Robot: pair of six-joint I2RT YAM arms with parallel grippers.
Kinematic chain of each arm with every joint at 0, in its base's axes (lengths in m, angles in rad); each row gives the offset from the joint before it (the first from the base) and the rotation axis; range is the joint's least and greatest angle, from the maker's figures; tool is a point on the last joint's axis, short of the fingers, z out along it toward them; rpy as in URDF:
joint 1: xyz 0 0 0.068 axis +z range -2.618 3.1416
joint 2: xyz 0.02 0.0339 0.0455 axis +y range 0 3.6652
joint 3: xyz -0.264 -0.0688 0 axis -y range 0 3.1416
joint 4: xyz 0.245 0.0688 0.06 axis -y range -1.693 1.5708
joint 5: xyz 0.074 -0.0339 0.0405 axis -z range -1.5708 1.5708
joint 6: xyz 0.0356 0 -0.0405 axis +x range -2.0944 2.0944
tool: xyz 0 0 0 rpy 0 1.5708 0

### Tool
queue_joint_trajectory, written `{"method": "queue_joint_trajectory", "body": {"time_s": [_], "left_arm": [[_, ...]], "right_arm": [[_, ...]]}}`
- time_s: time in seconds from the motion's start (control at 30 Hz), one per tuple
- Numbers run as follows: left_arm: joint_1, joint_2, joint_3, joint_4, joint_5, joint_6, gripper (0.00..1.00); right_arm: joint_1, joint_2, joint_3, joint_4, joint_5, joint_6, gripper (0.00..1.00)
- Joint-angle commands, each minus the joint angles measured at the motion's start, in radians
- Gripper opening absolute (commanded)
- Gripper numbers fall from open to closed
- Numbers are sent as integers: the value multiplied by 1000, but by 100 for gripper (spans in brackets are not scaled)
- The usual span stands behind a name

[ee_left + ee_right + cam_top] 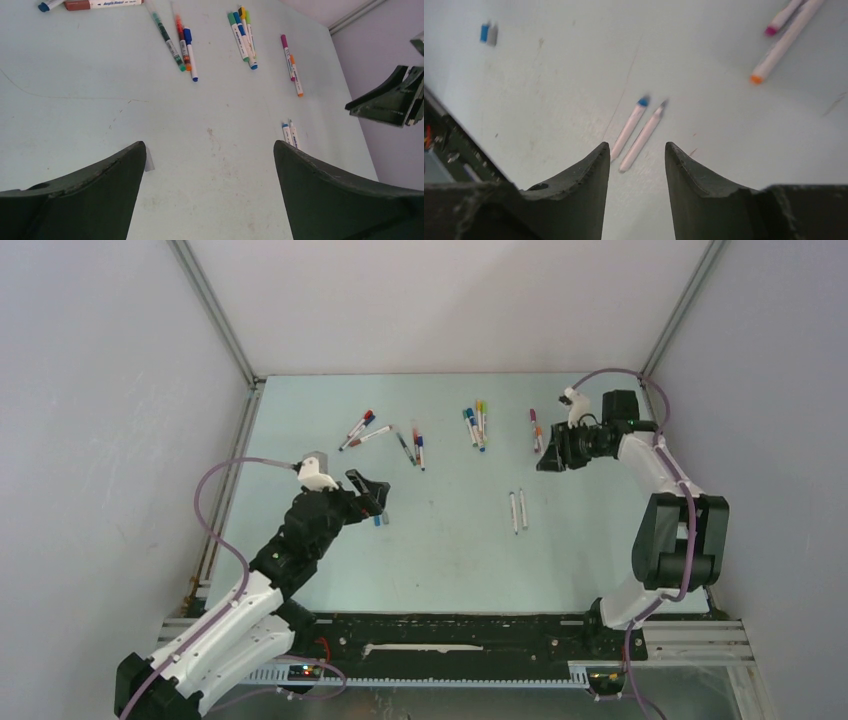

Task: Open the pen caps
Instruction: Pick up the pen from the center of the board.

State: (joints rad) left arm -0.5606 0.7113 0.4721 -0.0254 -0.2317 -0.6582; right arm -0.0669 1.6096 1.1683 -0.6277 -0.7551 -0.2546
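Observation:
Capped pens lie in groups at the back of the table: red and blue ones (358, 430), a green, orange and blue set (180, 45), a green-blue-yellow bunch (242, 35), and a purple and orange pair (291, 67). Two uncapped white pens (636, 131) lie side by side at mid-table, just ahead of my right gripper (636, 146), which is open and empty. Two loose pen caps, blue and grey (489, 33), rest on the table by my left gripper (372, 495). Its fingers stand wide open with nothing between them, and the pale cap (148, 161) lies beside the left fingertip.
Grey walls enclose the pale table (450, 560) on three sides. A black rail (450, 635) runs along the near edge between the arm bases. The right gripper's dark fingers (395, 97) show at the right of the left wrist view.

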Motion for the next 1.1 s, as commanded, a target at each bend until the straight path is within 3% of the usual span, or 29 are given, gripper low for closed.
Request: {"method": "queue_joint_trajectory", "body": {"time_s": [0.0, 0.2, 0.63, 1.07], "left_arm": [[7, -19, -29, 49, -19, -28, 100], [8, -28, -49, 32, -9, -35, 100], [8, -16, -55, 32, -17, -24, 100], [9, 26, -46, 32, -15, -25, 100]], "right_arm": [[4, 100, 167, 22, 143, 41, 47], [32, 329, 444, -105, 361, 119, 45], [64, 598, 730, -190, 445, 133, 20], [64, 758, 899, -253, 464, 129, 26]]}}
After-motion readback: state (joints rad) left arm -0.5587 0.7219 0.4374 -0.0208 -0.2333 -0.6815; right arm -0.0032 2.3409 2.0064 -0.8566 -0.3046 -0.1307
